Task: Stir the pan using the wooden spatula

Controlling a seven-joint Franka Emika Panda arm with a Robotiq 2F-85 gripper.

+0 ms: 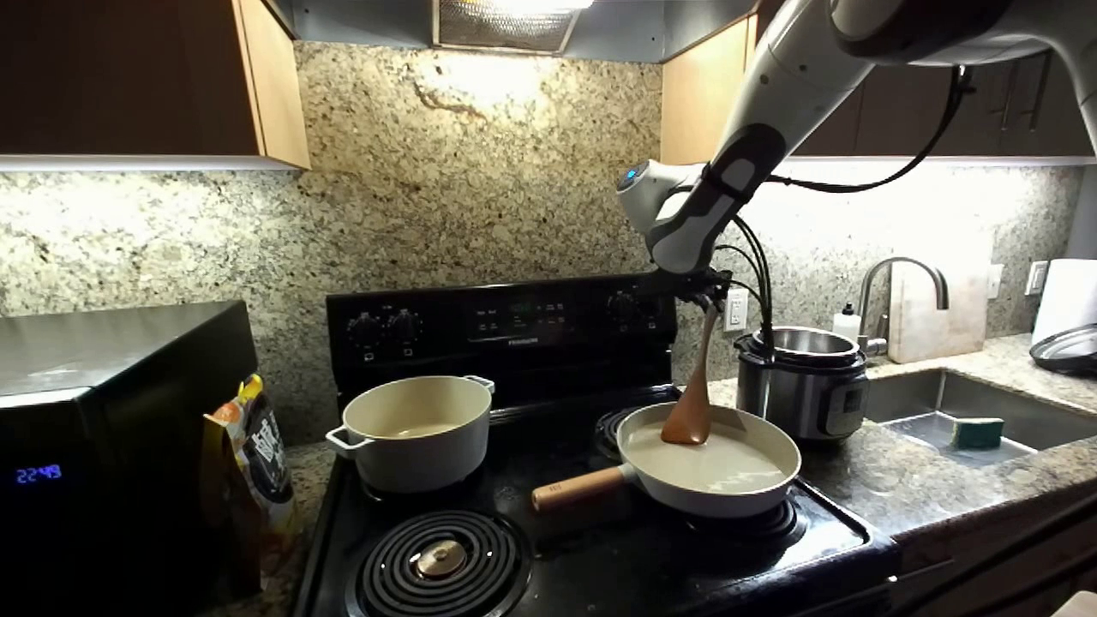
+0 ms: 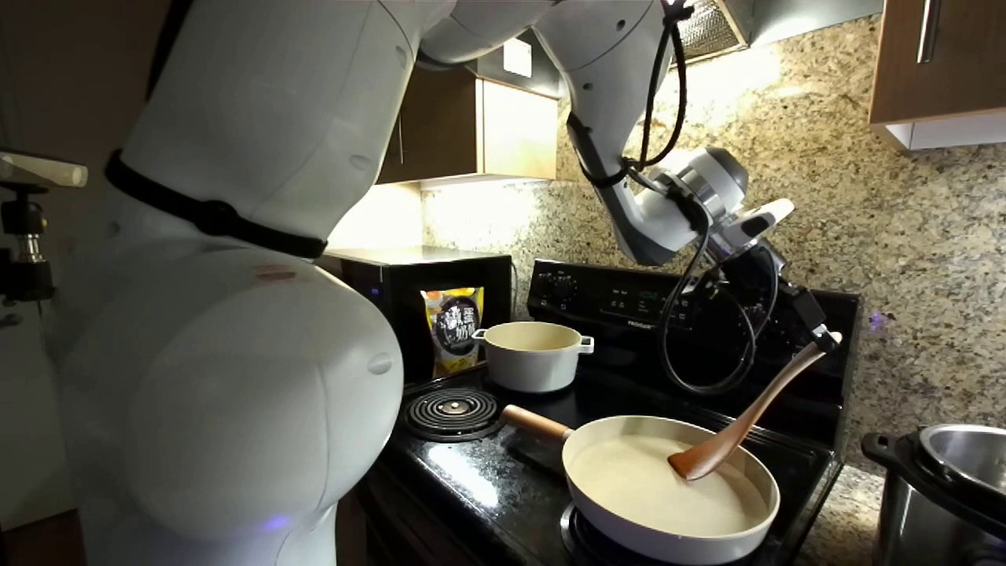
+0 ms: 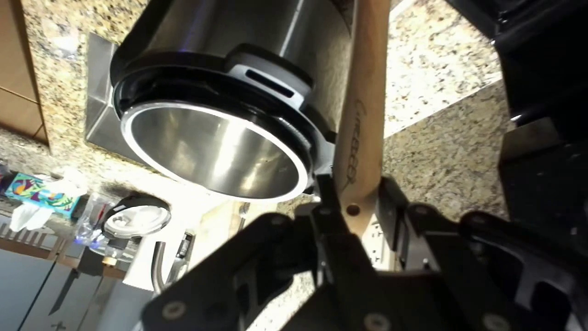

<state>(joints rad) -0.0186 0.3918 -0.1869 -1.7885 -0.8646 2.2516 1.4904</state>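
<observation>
Shallow round cream-white frying pan with one long light wooden handle (image 1: pixel 716 506) rests on the glossy black cooktop (image 1: pixel 591 557), and the short orange-brown wooden spatula with a broad flat blade (image 2: pixel 753 414) slants down into it, blade inside the rim. The black metal gripper (image 3: pixel 358 195) pinches the spatula close to the holed end of its handle, one finger on each side.

That end grip looks like the weak spot: if the blade drags hard on the pan floor, the long lever below could twist between the fingers or slip free. Nothing appears to steady the pan, so a push against its wall might slide or turn it instead of stirring. A lower sweep may bring the shaft against the rim and lever the pan. Slack black cables (image 1: pixel 767 330) hang from the white jointed robot arm (image 1: pixel 797 77) and appear close to the round steel-and-black cooker (image 1: pixel 780 398); a wide move could snag them.

Counted: one pan, one spatula, one gripper, one arm, one cooker, one deep cream two-handled pot (image 1: pixel 420 467), one yellow-and-black plastic packet (image 2: pixel 456 334), one dark-green block sponge (image 1: pixel 977 433), and at least three round black coil burners (image 1: pixel 440 559), more perhaps hidden; the cables I cannot count for certain
</observation>
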